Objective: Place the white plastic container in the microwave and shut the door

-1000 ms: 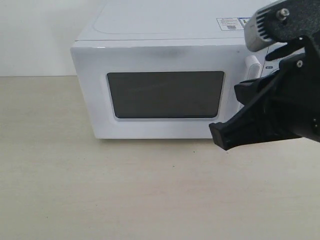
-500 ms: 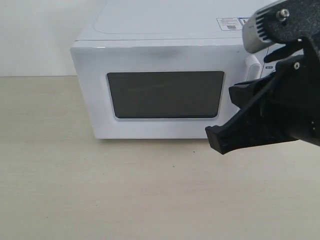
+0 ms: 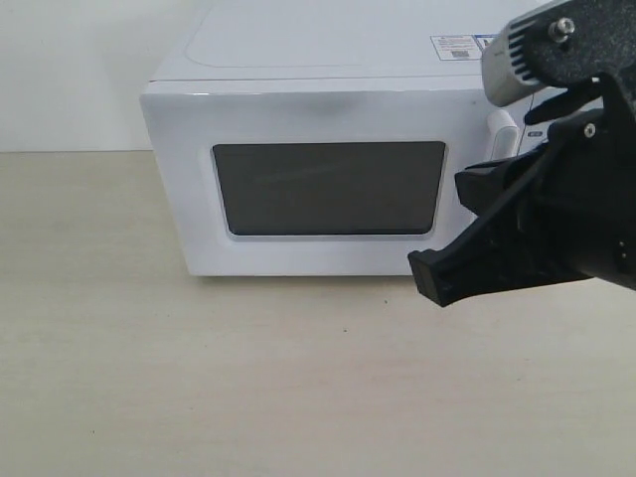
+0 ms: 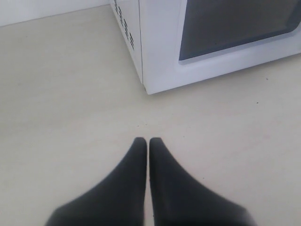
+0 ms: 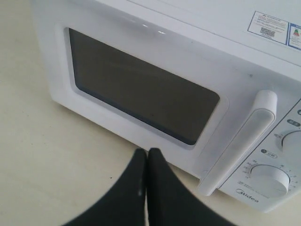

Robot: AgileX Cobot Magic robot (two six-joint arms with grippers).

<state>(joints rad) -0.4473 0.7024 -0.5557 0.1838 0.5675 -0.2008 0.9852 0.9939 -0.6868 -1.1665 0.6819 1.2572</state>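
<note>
The white microwave (image 3: 318, 60) stands at the back of the table with its door (image 3: 328, 187) closed; the dark window fills the door's front. The white bar handle (image 5: 242, 141) and two dials (image 5: 270, 178) show in the right wrist view. My right gripper (image 3: 429, 273) hangs shut and empty in front of the microwave's lower right, just short of the door. My left gripper (image 4: 148, 140) is shut and empty above bare table, off the microwave's left front corner (image 4: 146, 87). The white plastic container is not in view.
The pale wooden table (image 3: 199, 378) spreads in front of the microwave. A white wall (image 3: 70, 70) rises behind it. The right arm's black body (image 3: 576, 199) covers the microwave's control panel in the exterior view.
The right gripper moved slightly left and down between one second and half a second ago, then stayed still. The microwave door has stayed closed.
</note>
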